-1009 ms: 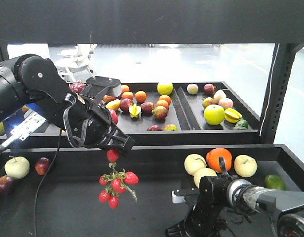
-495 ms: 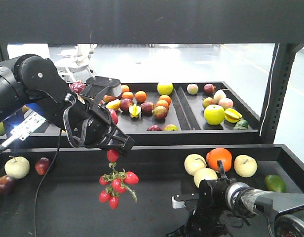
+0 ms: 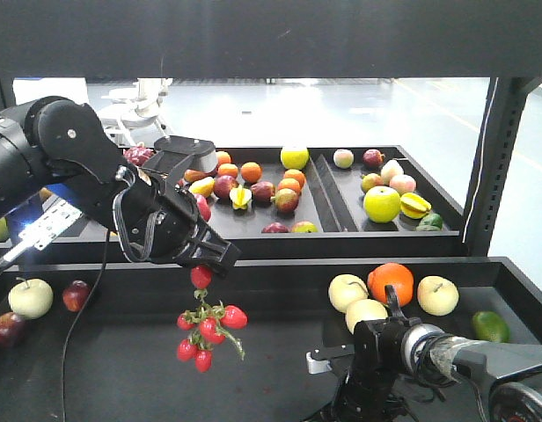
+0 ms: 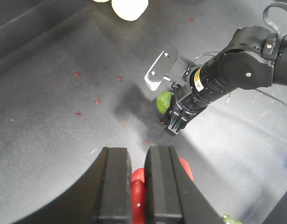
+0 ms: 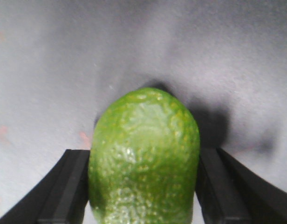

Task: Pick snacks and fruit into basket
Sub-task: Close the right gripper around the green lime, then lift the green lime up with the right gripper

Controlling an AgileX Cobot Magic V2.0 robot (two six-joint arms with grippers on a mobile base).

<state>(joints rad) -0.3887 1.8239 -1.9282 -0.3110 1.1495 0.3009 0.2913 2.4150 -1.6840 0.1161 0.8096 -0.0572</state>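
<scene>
We have the fingers of our left gripper pinched narrowly on the top fruit of a bunch of small glossy red fruits on a green stem, which hangs in the air above the black tabletop. Our right gripper clasps a pebbly green oval fruit between both fingers, low at the tabletop, near pale yellow apples and a round orange.

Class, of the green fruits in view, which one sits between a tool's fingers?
The bumpy green oval fruit in the right tool; the other green oval lies free at far right.
</scene>
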